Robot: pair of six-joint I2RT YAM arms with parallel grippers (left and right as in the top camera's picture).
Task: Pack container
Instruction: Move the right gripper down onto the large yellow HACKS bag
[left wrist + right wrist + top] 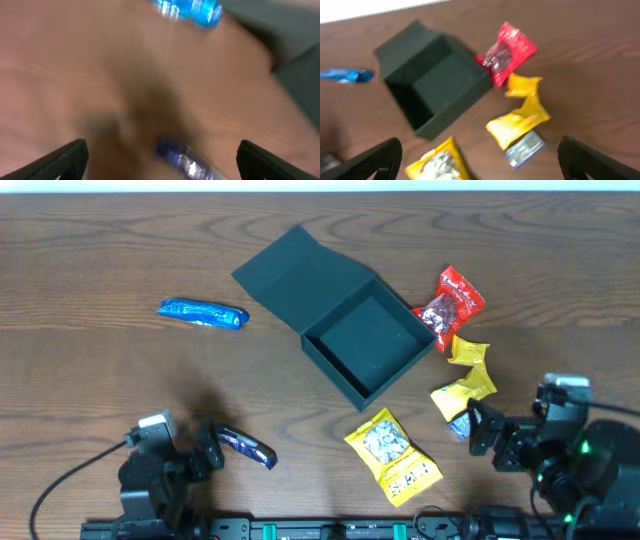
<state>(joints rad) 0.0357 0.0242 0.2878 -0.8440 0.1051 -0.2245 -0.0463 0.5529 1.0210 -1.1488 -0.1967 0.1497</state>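
Dark teal card, matte, makes up the container (pixel 365 345). It sits a little above the middle of the overhead frame, turned corner-on like a diamond. Its flap lid (pixel 295 272) is thrown back toward the upper left and its inner floor is in plain sight. The brown wooden table (pixel 90 240) carries everything.

Well apart from the box, toward the left of the frame, lies a bright blue packet (pixel 203 313). A red packet (pixel 452 302) lies at the box's right corner (touching it or just short of it, I cannot tell which). Below the red one come an upper yellow packet (pixel 468 350) and a lower yellow packet (pixel 463 393), one after the other down the right side. A larger yellow packet (pixel 393 456) lies below the box, near it but apart.

At the lower left the left gripper (pixel 212 450) has its jaws spread wide. A dark blue packet (pixel 248 448) lies on the wood just ahead of the fingertips, not pinched. At the lower right the right gripper (pixel 480 432) is likewise spread wide and holds nothing. A small blue-and-silver packet (pixel 459 426) lies just in front of it, against the lower yellow packet. The left wrist view is heavily blurred.
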